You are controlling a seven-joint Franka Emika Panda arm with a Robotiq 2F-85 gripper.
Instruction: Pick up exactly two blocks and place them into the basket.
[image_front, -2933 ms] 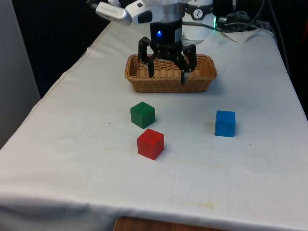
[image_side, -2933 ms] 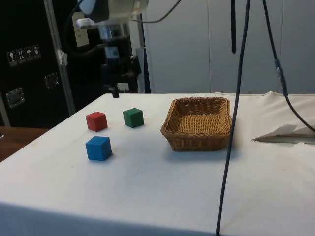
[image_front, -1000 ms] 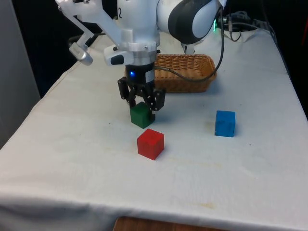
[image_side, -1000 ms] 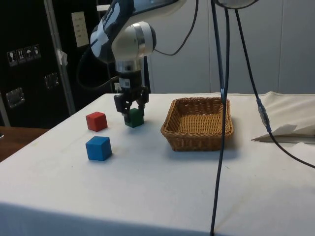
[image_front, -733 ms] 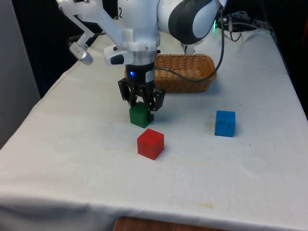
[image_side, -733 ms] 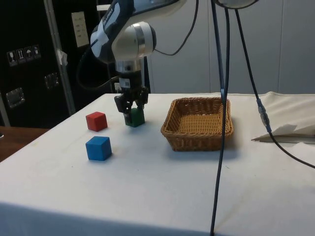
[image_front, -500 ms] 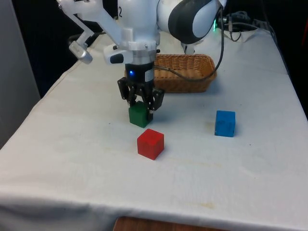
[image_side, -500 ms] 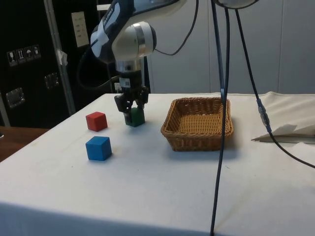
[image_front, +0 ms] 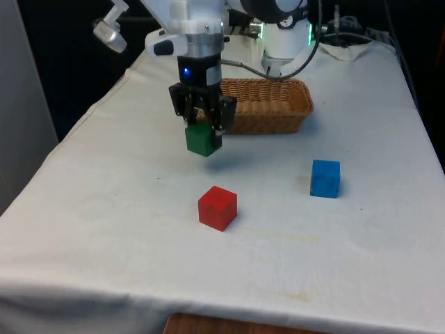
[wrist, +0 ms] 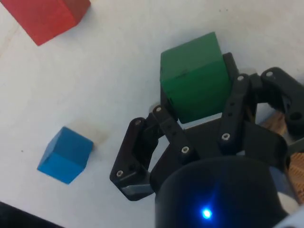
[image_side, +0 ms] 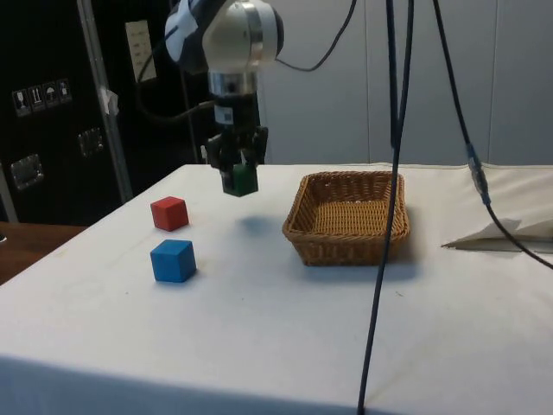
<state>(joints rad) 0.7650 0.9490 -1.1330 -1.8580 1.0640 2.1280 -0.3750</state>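
My gripper [image_front: 202, 129] [image_side: 238, 169] [wrist: 195, 97] is shut on the green block [image_front: 203, 139] [image_side: 239, 180] [wrist: 194, 82], which hangs clear above the cloth. The wicker basket [image_front: 300, 104] [image_side: 347, 245] stands just behind it, toward the front view's right. On the cloth lie a red block [image_front: 217, 207] [image_side: 169, 213] [wrist: 43, 15] and a blue block [image_front: 325, 178] [image_side: 173, 260] [wrist: 64, 155], both nearer the front edge than the gripper.
A black cable [image_side: 385, 207] hangs down in front of the basket in the side view. A crumpled bit of cloth or paper [image_side: 505, 236] lies behind the basket. The table's left edge [image_front: 90, 115] drops off close to the arm.
The fingers closed on the green block on the table. The arm has since lifted it off the cloth and carried it a little toward the basket.
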